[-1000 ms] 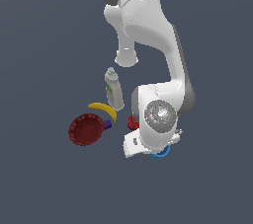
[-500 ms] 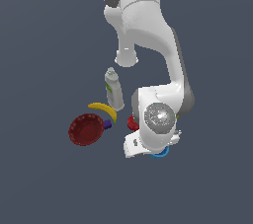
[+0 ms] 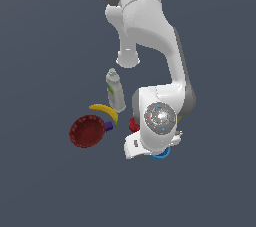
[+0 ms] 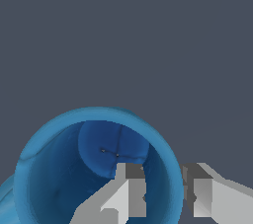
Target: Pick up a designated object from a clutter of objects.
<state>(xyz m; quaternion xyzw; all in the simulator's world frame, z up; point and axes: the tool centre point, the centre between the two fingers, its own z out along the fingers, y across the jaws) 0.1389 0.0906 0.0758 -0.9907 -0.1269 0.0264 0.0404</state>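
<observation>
In the exterior view, the white arm [image 3: 150, 36] bends down over the clutter, and its wrist housing hides the claw itself. Only a thin bright-blue arc of the wide blue cup [image 3: 161, 155] shows under the housing. A sliver of the red apple [image 3: 133, 124] peeks out just beside the wrist on the exterior view's left. Farther that way lie the yellow banana [image 3: 106, 111], the small purple piece [image 3: 108, 126] and the dark-red bowl [image 3: 88, 131], with the white-and-green bottle [image 3: 115, 90] standing upright behind them.

In the wrist view, the claw [image 4: 163, 191] straddles the cup's wall: one finger [image 4: 129, 191] sits inside the darker blue hollow, the other outside the rim. The jaws stand narrowly apart with the rim between them; whether they press the wall is hard to say.
</observation>
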